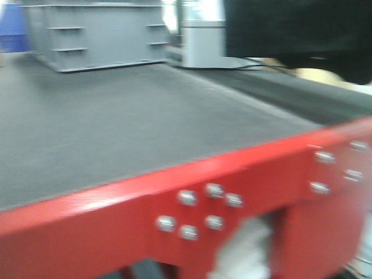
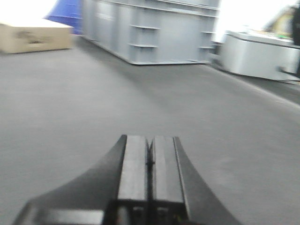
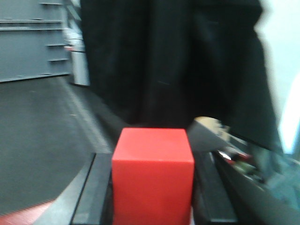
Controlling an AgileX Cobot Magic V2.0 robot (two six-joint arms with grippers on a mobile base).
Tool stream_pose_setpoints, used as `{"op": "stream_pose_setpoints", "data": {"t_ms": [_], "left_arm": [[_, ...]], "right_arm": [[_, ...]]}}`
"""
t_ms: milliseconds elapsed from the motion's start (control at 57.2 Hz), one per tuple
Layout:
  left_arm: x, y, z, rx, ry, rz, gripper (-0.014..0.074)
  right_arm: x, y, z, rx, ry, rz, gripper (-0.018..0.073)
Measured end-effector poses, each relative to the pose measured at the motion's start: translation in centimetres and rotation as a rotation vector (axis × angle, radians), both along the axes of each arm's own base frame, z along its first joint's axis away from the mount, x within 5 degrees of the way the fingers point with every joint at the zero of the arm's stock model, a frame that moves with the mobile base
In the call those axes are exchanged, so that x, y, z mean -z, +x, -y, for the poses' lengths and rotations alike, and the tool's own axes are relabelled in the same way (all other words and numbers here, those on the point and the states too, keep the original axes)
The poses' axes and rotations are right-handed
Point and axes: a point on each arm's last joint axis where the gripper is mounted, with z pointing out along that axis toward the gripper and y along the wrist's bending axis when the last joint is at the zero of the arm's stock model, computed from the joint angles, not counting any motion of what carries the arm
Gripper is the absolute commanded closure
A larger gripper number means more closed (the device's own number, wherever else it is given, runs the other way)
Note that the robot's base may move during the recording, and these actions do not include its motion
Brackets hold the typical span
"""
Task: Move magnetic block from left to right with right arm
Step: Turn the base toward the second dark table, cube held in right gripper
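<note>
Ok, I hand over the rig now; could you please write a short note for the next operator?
Left gripper: shut, holding nothing, over the grey tabletop.
Right gripper: shut on the magnetic block.
Done: the block is grasped.
Left to do: probably carry it to the right side, set it down, release. The front view does not show the block, so its progress is unclear.

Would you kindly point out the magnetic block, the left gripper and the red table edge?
magnetic block [image 3: 152,180]: right wrist view, centre of its front face.
left gripper [image 2: 150,143]: left wrist view, between the shut fingers' tips.
red table edge [image 1: 87,224]: exterior front view, bare paint left of bolts.
</note>
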Motion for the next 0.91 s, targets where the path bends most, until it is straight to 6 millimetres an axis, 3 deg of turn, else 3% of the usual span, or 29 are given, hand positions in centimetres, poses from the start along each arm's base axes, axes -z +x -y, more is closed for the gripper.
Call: {"op": "stream_pose_setpoints", "data": {"t_ms": [909], "left_arm": [[0.0, 0.0, 0.0, 0.0, 0.0, 0.0, 0.0722]], "right_arm": [[0.0, 0.0, 0.0, 0.0, 0.0, 0.0, 0.0337]]}}
